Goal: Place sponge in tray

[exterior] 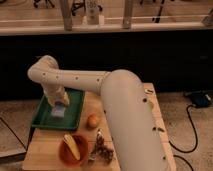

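White smooth arm (100, 85) reaches left over wooden table (45, 150). Gripper (58, 102) hangs over dark green tray (42, 120), right above sponge (59, 111); whether pincer is apart or closed, cannot tell. Sponge: flat, pale blue-grey, squarish, inside tray near middle. Tray shallow, raised rim, at table's left edge. Round orange fruit (93, 121) just right of tray. Red-orange bowl (73, 149) nearer front edge.

Cream pincer (59, 102); blue-grey sponge (59, 111); green tray (42, 120).
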`<control>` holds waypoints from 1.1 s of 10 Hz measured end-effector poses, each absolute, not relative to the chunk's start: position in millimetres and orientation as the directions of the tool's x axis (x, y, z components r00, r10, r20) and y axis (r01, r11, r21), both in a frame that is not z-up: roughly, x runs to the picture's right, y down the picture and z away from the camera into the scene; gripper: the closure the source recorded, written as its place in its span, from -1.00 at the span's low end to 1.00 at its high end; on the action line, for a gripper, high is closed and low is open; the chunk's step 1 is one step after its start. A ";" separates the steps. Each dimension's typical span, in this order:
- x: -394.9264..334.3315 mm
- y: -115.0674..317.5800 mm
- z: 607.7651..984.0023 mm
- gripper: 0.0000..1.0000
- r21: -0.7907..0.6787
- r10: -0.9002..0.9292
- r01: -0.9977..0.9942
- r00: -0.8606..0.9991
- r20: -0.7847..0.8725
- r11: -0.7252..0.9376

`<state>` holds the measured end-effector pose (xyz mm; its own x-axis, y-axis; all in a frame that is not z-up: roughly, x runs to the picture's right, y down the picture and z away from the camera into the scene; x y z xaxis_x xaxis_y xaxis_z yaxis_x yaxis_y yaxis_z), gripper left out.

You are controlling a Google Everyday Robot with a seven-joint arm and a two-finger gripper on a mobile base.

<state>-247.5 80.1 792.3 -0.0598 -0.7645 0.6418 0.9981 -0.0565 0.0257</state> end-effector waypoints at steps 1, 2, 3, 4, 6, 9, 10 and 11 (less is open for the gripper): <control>-249.3 75.5 790.9 -0.60 0.022 -0.764 0.998 -0.060 0.642 -0.060; -249.6 71.6 789.7 -0.60 0.018 -0.764 0.998 -0.057 0.642 -0.060; -250.0 67.1 789.3 -0.60 0.013 -0.764 0.998 -0.053 0.643 -0.058; -249.5 62.6 789.3 -0.60 0.006 -0.763 0.998 -0.046 0.645 -0.055; -252.2 55.0 789.0 -0.60 -0.004 -0.760 0.999 -0.038 0.648 -0.054; -250.3 55.8 789.1 -0.60 -0.009 -0.758 0.998 -0.037 0.651 -0.057; -250.8 55.5 789.0 -0.60 -0.008 -0.759 0.998 -0.038 0.650 -0.056; -252.1 55.7 789.0 -0.60 -0.005 -0.760 0.998 -0.039 0.649 -0.056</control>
